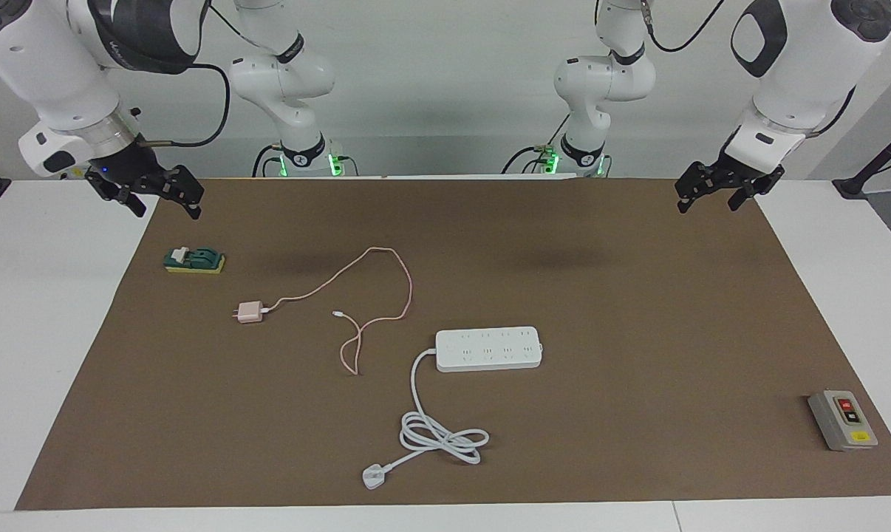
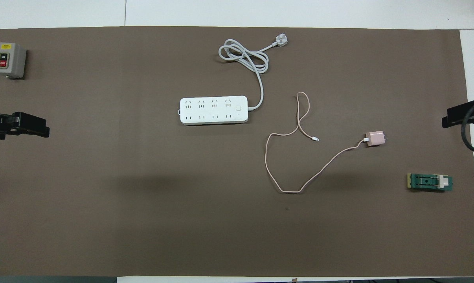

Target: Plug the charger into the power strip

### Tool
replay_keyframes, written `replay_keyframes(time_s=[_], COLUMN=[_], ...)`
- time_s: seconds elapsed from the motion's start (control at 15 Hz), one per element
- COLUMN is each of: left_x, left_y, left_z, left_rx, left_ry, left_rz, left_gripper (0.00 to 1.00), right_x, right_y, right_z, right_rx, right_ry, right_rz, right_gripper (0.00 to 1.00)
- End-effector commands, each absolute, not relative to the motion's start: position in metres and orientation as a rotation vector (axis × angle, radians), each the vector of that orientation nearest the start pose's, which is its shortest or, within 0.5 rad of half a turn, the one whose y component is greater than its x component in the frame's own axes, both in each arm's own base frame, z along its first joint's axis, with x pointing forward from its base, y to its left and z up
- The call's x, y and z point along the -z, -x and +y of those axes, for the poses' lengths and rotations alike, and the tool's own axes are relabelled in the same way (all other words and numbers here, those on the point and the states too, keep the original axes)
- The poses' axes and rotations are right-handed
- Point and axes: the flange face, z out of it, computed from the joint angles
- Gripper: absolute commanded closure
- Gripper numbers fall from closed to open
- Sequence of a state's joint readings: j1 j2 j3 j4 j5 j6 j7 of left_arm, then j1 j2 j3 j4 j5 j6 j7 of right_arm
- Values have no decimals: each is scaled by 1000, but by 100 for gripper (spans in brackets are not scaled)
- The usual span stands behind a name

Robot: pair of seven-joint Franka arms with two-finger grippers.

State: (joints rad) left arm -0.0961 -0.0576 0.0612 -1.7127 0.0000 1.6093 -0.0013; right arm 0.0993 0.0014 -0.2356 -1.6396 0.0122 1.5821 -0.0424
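Both arms wait with the left hand (image 1: 719, 193) and right hand (image 1: 154, 193) wide and empty over the bench's (image 1: 637, 310) ends, the charger (image 1: 250, 312) lying apart from the strip (image 1: 488, 349), nearer the robots.

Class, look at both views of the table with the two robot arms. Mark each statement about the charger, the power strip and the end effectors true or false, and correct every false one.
1. The charger is plugged into the power strip. False: it lies on the mat, apart from the strip.
2. Both end effectors are open and hold nothing. True: the left end effector and the right end effector hang over the mat's edges near the robots.
3. The grey switch box lies at the left arm's end of the table. True.
4. The strip's cord is stretched out straight. False: it is coiled, farther from the robots than the strip.
5. The charger lies toward the left arm's end. False: toward the right arm's end.
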Motion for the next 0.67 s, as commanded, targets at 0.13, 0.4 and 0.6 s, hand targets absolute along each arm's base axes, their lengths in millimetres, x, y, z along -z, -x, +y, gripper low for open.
replay_keyframes(time_s=[0.13, 0.4, 0.6], left_x=[-594, -594, -594], left_y=[-529, -529, -529], left_z=[-16, -16, -16], left_rx=[-58, -58, -58], left_ry=[3151, 3151, 3151], left_rz=[63, 63, 63], left_gripper=[0, 0, 0], right_x=[-592, -586, -588], right_y=[-548, -547, -550], right_z=[-68, -53, -34], right_rx=[-103, -115, -100], right_ry=[3116, 3116, 3121], right_rz=[140, 97, 44], right_gripper=[0, 0, 0])
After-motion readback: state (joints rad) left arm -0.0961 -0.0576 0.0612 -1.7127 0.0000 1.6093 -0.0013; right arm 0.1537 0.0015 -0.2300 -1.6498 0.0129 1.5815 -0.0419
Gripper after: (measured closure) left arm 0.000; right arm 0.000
